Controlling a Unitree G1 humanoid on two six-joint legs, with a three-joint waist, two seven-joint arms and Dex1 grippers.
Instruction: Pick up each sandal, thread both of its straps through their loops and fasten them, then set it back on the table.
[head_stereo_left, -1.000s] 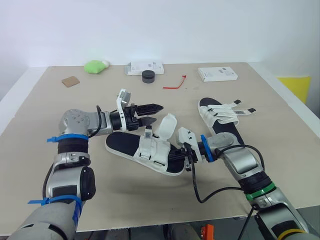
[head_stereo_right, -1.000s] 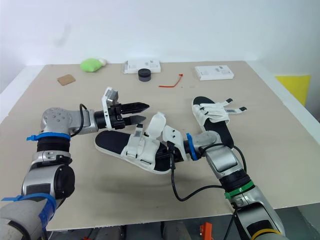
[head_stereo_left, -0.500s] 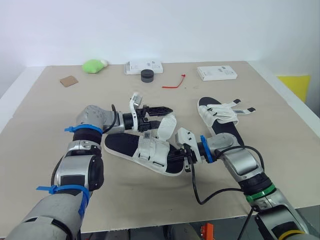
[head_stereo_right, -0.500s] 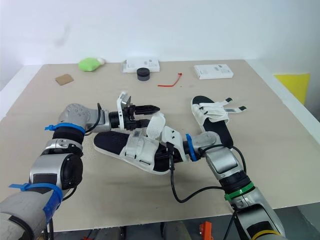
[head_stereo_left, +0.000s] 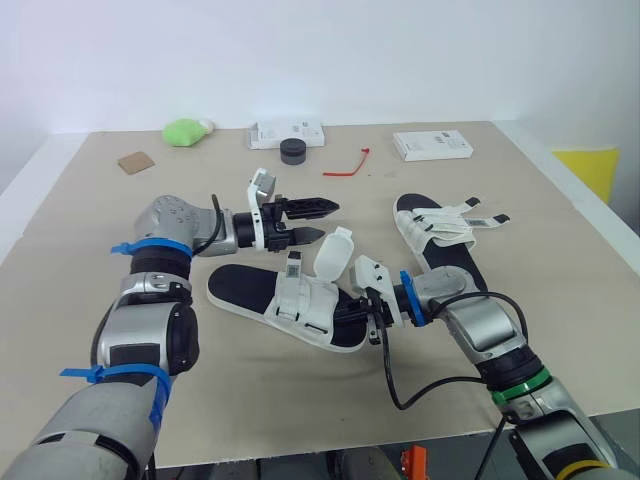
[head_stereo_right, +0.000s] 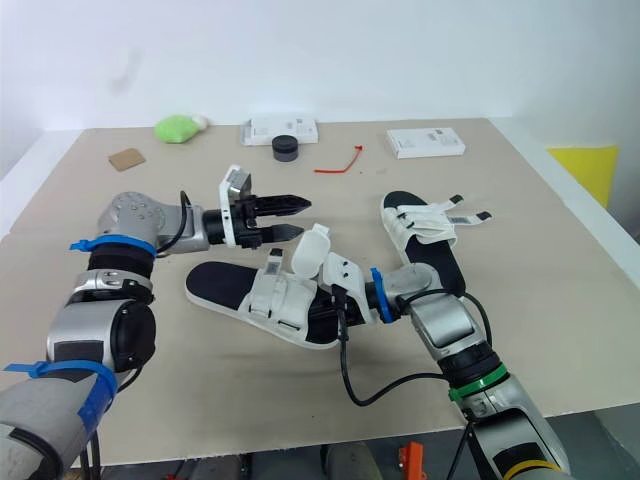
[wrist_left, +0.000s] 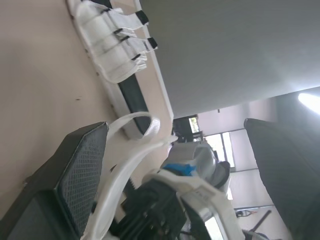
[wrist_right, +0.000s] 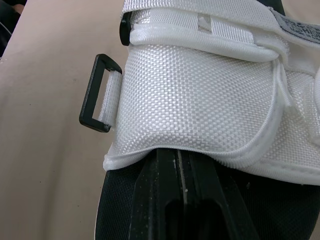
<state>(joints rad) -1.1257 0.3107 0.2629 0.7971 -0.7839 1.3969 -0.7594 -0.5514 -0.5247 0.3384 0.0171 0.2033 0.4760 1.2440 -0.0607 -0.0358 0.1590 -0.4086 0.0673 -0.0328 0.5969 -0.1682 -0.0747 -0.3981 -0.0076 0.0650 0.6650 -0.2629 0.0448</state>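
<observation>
- The left gripper (head_stereo_left: 328, 220) hangs with its two black fingers spread apart and nothing between them; it sits just above the raised white strap (head_stereo_left: 335, 250) of the near sandal (head_stereo_left: 250, 288), not touching it
- In the left wrist view a mesh-faced finger pad (wrist_left: 82, 165) lies just beside that curling strap
- The right gripper (head_stereo_left: 368, 312) is pushed in at the toe end of the near sandal; in the right wrist view its fingers (wrist_right: 170, 200) lie close together on the black footbed, with only a thin seam between them; their tips are hidden under the woven white strap, so whether they pinch anything cannot be told
- A black rectangular loop (wrist_right: 97, 92) hangs at the side of that strap, empty; a grey label (wrist_right: 295, 22) on the strap carries print too small to read
- The near sandal lies in the middle of the table (head_stereo_left: 90, 300), heel toward the left edge; a small tag (head_stereo_left: 296, 265) on one strap has dark marks that cannot be read
- The far sandal (head_stereo_left: 440, 240) lies flat toward the right edge, well apart from both grippers; its black-tipped strap ends point at that edge
- Along the far edge: a green lump (head_stereo_left: 190, 131), a brown square (head_stereo_left: 136, 162), a white box (head_stereo_left: 288, 133) with a black puck (head_stereo_left: 294, 150) just beside it, a red tie (head_stereo_left: 350, 167), a second white box (head_stereo_left: 433, 146); the boxes' print is unreadable
</observation>
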